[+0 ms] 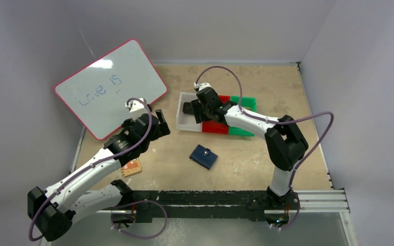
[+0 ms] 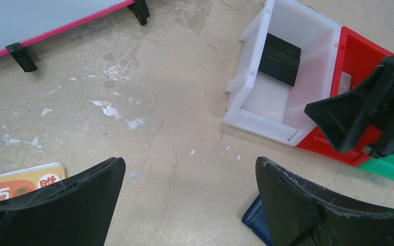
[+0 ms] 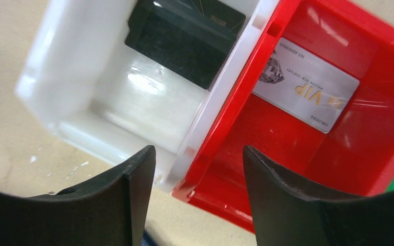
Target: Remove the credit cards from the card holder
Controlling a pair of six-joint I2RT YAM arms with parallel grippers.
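Plainly, at least three cards already lie outside the wallet. A thin, glossy black card [image 3: 184, 31] sits at the far end of the open white plastic bin [image 3: 46, 61]. A thin silver card [image 3: 305, 84] printed "VIP" lies flat on the floor of the red plastic bin [image 3: 282, 154] set against it.

The small navy-blue bifold card holder [image 1: 203, 156] rests folded shut on the tan table [image 1: 246, 169], between the two arms and apart from the bins, its snap facing up. Whether any card is inside it cannot be told.

The right gripper [image 3: 199, 159] hovers over the shared wall of the two bins, its two black fingers spread with nothing between them. The left gripper [image 2: 190, 169] hangs above bare table near a corner of the card holder, its fingers likewise wide apart and empty.

The card holder looks light and soft, so it would likely slide or flop under a one-sided pull. One gripper pinning a panel while the other lifts the snap tab seems the sound hold. Any card inside would be stiff, slick and thin, and best pinched across its flat faces at an exposed edge.
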